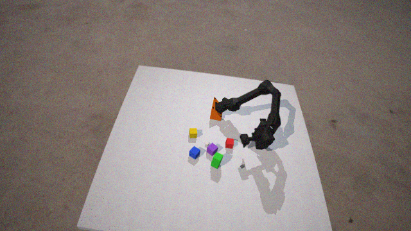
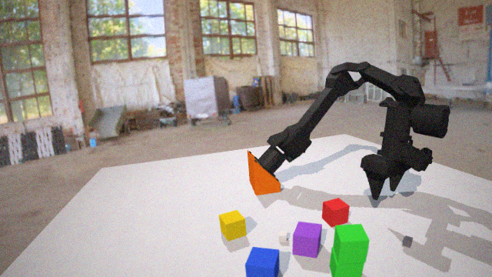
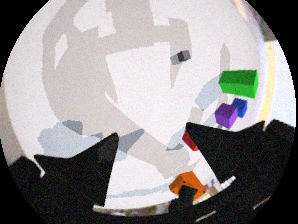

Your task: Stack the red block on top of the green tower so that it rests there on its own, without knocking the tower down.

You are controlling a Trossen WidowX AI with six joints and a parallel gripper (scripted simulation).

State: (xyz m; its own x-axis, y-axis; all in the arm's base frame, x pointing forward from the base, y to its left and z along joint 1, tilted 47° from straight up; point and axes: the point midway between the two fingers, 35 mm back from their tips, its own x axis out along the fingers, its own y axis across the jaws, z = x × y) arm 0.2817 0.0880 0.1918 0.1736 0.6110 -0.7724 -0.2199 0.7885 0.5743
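Beside red block (image 2: pixel 335 211), gripper (image 2: pixel 382 188) held wide open, nothing gripped. Risk: green tower (image 2: pixel 349 251) close by, toppled if clipped during approach.

Single black arm (image 2: pixel 307 123) rises from its base, bends sharply at the elbow (image 2: pixel 346 73), forearm drops near-vertical. Gripper (image 2: pixel 384 188) points straight down, low over the surface, fingers (image 2: pixel 374 186) spread wide with nothing between them. Wrist view shows both fingertips apart.
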